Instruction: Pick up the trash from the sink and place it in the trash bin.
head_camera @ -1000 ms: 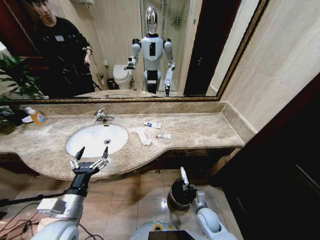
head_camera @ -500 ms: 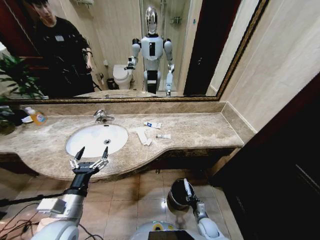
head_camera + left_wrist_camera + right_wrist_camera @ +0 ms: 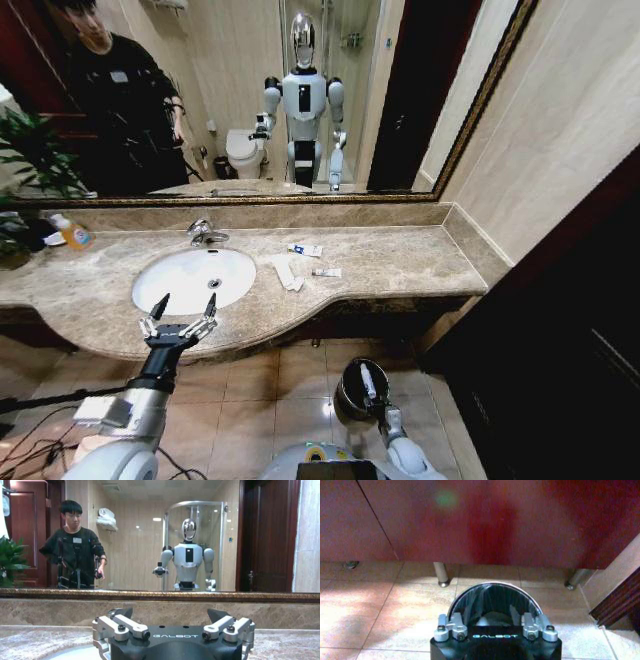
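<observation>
1. The room was a bathroom with a beige marble worktop (image 3: pixel 400 262) running under a wide framed mirror (image 3: pixel 250 100), brown floor tiles (image 3: pixel 250 400) below and dark red panelling to the right.
2. One white oval sink (image 3: pixel 180 285) sat in the worktop, with one chrome tap (image 3: pixel 205 233) behind it; I saw no trash inside the basin.
3. Three bits of trash lay on the worktop just right of the sink: a white tube (image 3: pixel 305 250) nearest the wall, a crumpled white paper strip (image 3: pixel 285 272) beside the basin, and a small tube (image 3: pixel 326 272) near the front edge.
4. One yellow-orange bottle (image 3: pixel 73 235) stood far to the left by a potted plant (image 3: pixel 30 170).
5. One round dark trash bin (image 3: pixel 350 385) stood on the floor below the worktop's front edge; in the right wrist view its black liner (image 3: pixel 495 596) showed, and what lay inside could not be made out.
6. Two pincers were present. The left pincer (image 3: pixel 180 312) hovered at the worktop's front edge before the sink, fingers spread wide, holding nothing.
7. The right pincer (image 3: pixel 368 385) hung over the bin's mouth; in the right wrist view its fingers (image 3: pixel 451 624) stood apart, with a white tube at them.
</observation>
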Tool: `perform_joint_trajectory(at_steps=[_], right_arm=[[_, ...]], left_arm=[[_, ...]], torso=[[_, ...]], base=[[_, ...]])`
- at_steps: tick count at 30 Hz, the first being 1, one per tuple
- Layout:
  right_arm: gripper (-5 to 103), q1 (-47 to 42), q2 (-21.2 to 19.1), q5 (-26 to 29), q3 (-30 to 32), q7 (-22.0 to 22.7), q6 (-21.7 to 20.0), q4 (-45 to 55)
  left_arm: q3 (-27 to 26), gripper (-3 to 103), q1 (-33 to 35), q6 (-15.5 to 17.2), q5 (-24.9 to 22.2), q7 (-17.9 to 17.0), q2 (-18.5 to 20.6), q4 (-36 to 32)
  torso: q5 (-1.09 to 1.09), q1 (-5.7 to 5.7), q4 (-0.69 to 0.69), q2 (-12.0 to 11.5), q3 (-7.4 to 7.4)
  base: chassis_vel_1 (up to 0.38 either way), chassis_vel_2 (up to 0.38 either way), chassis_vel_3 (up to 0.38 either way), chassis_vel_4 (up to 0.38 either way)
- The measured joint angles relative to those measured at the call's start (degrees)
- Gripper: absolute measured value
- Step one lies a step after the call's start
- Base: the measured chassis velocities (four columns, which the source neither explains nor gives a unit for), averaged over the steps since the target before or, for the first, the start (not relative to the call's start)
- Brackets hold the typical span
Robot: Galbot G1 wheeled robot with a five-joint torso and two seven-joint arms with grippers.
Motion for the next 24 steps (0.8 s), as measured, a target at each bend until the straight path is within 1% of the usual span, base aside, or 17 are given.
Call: perform_joint_trajectory(at_steps=[1,2,4,6,9,10,12,13,24], right_arm=[[61,0.0,0.0,0.0,0.0,0.1,0.2,0.0],[61,0.0,0.0,0.0,0.0,0.1,0.2,0.0],[73,-0.2,-0.1,0.0,0.0,0.4,0.4,0.3],[73,-0.3,-0.2,0.0,0.0,0.5,0.4,0.5],[89,-0.7,-0.4,0.2,0.0,0.8,0.6,1.2],[89,-0.7,-0.4,0.2,0.0,0.8,0.6,1.2],[97,-1.0,-0.6,0.3,0.0,0.8,0.8,1.6],[99,-1.1,-0.7,0.3,0.1,0.9,0.9,1.7],[100,-1.9,-1.1,1.1,0.1,1.0,1.6,2.5]], left_arm=[[0.0,100,0.0,0.0,0.0,0.0,0.0,0.0],[0.0,100,0.0,0.0,0.0,0.0,0.0,0.0],[0.0,100,0.0,0.0,0.0,0.0,0.0,0.0],[0.0,100,0.0,0.0,0.0,0.0,0.0,0.0],[0.0,100,0.0,0.0,0.0,0.0,0.0,0.0],[0.0,100,0.0,0.0,0.0,0.0,0.0,0.0],[0.0,100,0.0,0.0,0.0,0.0,0.0,0.0],[0.0,100,0.0,0.0,0.0,0.0,0.0,0.0],[0.0,100,0.0,0.0,0.0,0.0,0.0,0.0]], torso=[[-0.01,0.00,0.00,0.0,0.00],[-0.01,0.00,0.00,0.0,0.00],[0.00,0.00,0.00,0.0,0.00],[0.00,0.00,0.00,0.0,0.00],[0.00,0.00,0.00,0.0,0.00],[0.00,0.00,0.00,0.0,0.00],[0.00,0.00,0.00,0.0,0.00],[0.00,0.00,0.00,0.0,0.00],[0.00,0.00,0.00,0.0,0.00]], base=[[0.000,0.000,0.000,0.000],[0.000,0.000,0.000,0.000],[0.000,0.000,0.000,0.000],[0.000,0.000,0.000,0.000],[0.000,0.000,0.000,0.000],[0.000,0.000,0.000,0.000],[0.000,0.000,0.000,0.000],[0.000,0.000,0.000,0.000],[0.000,0.000,0.000,0.000]])
